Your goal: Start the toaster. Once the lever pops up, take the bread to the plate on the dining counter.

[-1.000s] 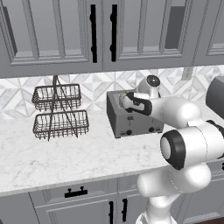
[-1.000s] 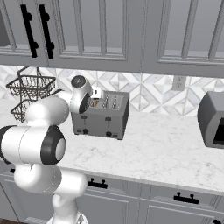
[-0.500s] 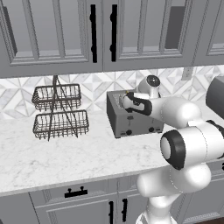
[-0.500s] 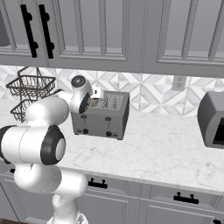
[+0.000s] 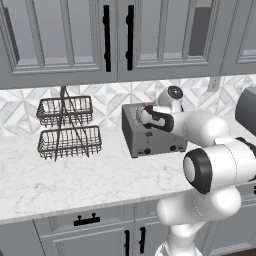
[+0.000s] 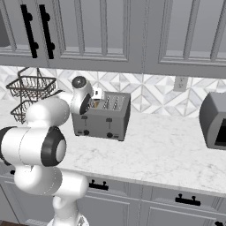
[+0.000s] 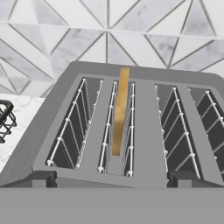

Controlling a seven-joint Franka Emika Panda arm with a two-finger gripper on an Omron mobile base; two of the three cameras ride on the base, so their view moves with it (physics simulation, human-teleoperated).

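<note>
At the left end of the marble table [image 5: 75, 180], near the back edge by the tiled wall, stands a two-tier wire basket [image 5: 67, 127], both tiers of dark mesh, well apart from everything else. Further right, around the middle of the table and also close to the back edge, sits the toaster [image 5: 152, 136], a boxy grey one with small black knobs low on its front face. The bread [image 7: 120, 109] stands on edge inside one of the toaster's wire-lined slots, its tan top edge showing down between the wire guides in the hand view; the slots beside it show bare wire guides. The gripper [image 5: 145, 116] hangs just above the top of the toaster, over the slots, and its jaws stand wide apart with nothing between them. At the far right end of the table a dark grey appliance [image 6: 214, 120] sits by the wall, well apart from the toaster.
</note>
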